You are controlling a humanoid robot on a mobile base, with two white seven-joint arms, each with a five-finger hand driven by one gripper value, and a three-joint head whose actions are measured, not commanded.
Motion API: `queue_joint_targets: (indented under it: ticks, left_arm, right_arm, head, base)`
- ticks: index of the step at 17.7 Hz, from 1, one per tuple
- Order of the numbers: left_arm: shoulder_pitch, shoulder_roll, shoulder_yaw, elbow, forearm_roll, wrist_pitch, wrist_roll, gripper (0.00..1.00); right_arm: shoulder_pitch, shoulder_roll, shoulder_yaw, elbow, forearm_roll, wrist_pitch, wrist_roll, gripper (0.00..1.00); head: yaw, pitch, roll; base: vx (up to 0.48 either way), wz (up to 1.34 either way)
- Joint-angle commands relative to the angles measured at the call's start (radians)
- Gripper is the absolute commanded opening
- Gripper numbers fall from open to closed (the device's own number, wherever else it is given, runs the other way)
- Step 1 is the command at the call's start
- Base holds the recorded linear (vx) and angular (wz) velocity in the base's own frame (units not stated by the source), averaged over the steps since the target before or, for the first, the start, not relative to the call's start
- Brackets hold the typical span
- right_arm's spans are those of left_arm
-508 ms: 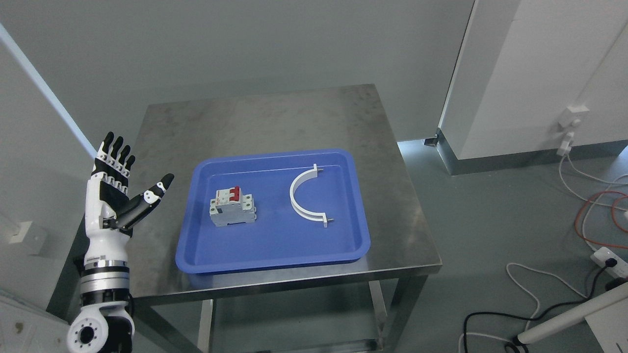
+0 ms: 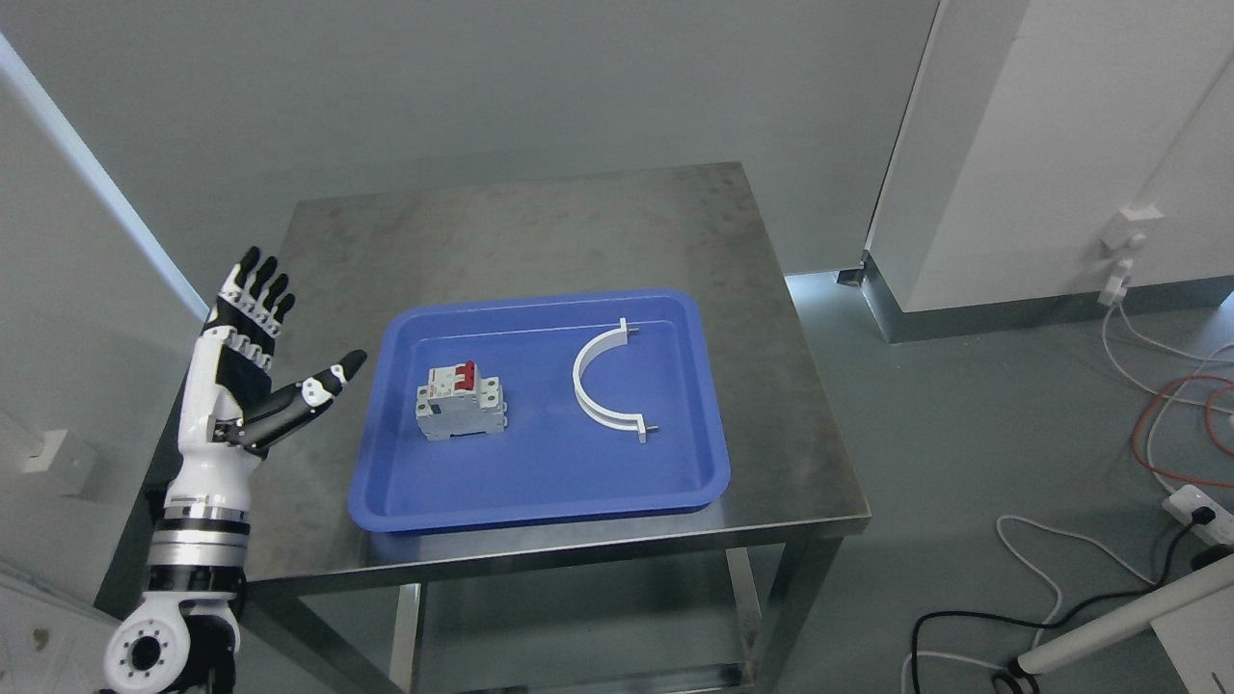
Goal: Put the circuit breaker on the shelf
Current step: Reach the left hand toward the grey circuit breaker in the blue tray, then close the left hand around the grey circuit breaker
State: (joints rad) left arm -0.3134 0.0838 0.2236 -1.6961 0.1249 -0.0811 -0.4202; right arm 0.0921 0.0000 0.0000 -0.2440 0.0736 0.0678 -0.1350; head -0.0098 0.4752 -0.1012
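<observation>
- We have the left robot hand raised at the 9 o'clock side of the blue tray, fingers spread wide and upright, thumb pointing toward the tray, holding nothing.
- The right arm is out of view, so we count on the left alone.
- The circuit breaker sits inside the tray on its 9 o'clock half, red switch levers facing up, near the robot hand but apart from it.
- A white curved bracket lies in the same tray toward 3 o'clock of the breaker, well apart from it, so we judge it will not get in the way of a grasp from the left.
- The step in hand, as we read it, is the reach: we should carry the robot hand over the tray's raised rim rather than through it, then lower onto the breaker.
- We would set the thumb on one broad grey side and the fingers on the opposite side, clear of the red levers, so the grip does not flip them.
- The breaker looks compact and rigid; a firm, square pinch low on the body should keep it from tipping.
- The tray rests on a smooth steel counter and may slide if we push sideways, so we press downward only.
- No shelf shows from the head view; we cannot tell where it stands.
</observation>
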Motion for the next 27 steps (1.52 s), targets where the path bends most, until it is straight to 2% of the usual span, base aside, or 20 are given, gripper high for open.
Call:
queue_joint_targets:
  ticks: [1,3,6,11,17,21,22,24,27]
  left_arm:
    - [-0.075,0.214,-0.095,0.064,-0.117,0.003,-0.279,1.0]
    - [-0.079,0.237,-0.099,0.07,-0.221,0.007,-0.33,0.98]
    - [-0.081,0.22,-0.121,0.094,-0.407,0.009,-0.331,0.98]
    - [-0.118,0.157,-0.124,0.108,-0.511,0.084,-0.33,0.92]
    - [-0.136,0.088,-0.122,0.108,-0.548,0.081,-0.333,0.6]
    - [-0.133,0.088,-0.124,0.108,-0.551,0.06,-0.338,0.48]
    - [-0.131,0.086,-0.124,0.108,-0.559,0.046,-0.338,0.43]
    - [-0.138,0.079,-0.121,0.116,-0.564,0.012,-0.338,0.23]
    - [-0.141,0.059,-0.11,0.131,-0.565,-0.032,-0.338,0.09]
  right_arm:
    - [0.0,-0.017,0.02,0.0,-0.002,0.012,0.0,1.0]
    - [0.0,-0.017,0.02,0.0,0.0,0.012,-0.001,1.0]
    - [0.0,-0.017,0.02,0.0,-0.002,0.012,-0.001,1.0]
    - [0.0,-0.017,0.02,0.0,0.0,0.012,0.0,1.0]
    - [0.0,-0.017,0.02,0.0,0.0,0.01,0.0,1.0]
    - [0.0,-0.017,0.02,0.0,0.0,0.012,0.0,1.0]
    - [0.0,-0.017,0.02,0.0,0.0,0.012,0.0,1.0]
    - [0.0,-0.017,0.02,0.0,0.0,0.012,-0.001,1.0]
    - [0.0,-0.017,0.02,0.0,0.0,0.012,-0.001,1.0]
  head:
    - [0.0,0.0,0.0]
    - [0.0,0.0,0.0]
    - [0.0,0.0,0.0]
    - [0.0,0.0,0.0]
    - [0.0,0.0,0.0]
    - [0.0,0.0,0.0]
    - [0.0,0.0,0.0]
    - [0.0,0.0,0.0]
    - [0.0,0.0,0.0]
  base:
    - [0.02,-0.07]
    - [0.005,-0.02]
    - [0.0,0.0]
    - [0.0,0.0]
    - [0.001,-0.01]
    - [0.0,0.0]
    - [0.0,0.0]
    - [-0.002,0.01]
    - [-0.001,-0.01]
